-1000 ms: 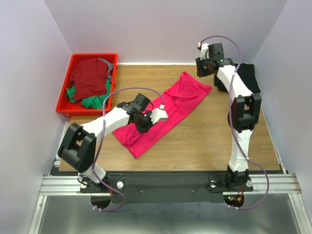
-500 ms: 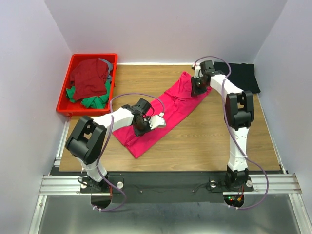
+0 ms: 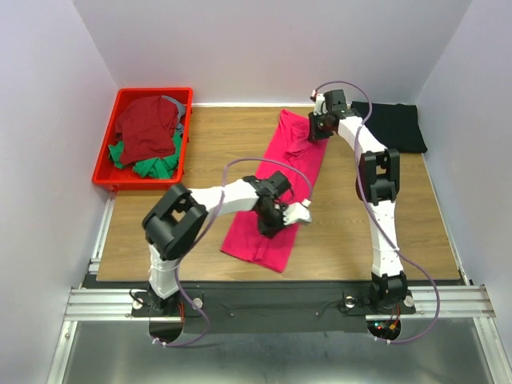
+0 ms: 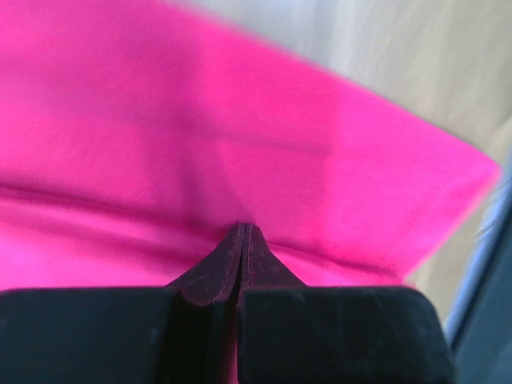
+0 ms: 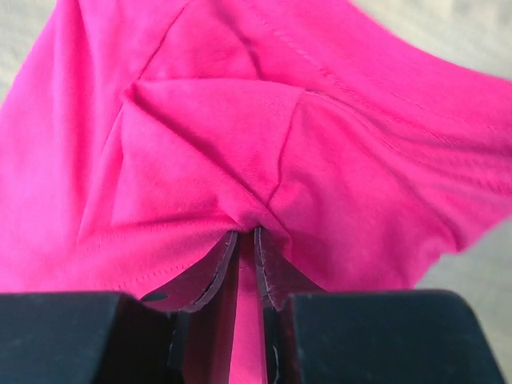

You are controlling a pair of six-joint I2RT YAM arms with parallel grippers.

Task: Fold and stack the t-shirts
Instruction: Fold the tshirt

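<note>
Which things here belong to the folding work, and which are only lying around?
Belong to the job: pink t-shirt, black t-shirt, dark red t-shirt, green t-shirt.

Only lying around: red bin, which holds the dark red and green ones; wooden table.

top: high, downward | wrists: close on pink t-shirt (shared)

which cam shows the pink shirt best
Top external: the whole pink shirt lies stretched along the table. The left wrist view shows only a patch pinched by the left end effector; the right wrist view shows bunched cloth in the right end effector.
</note>
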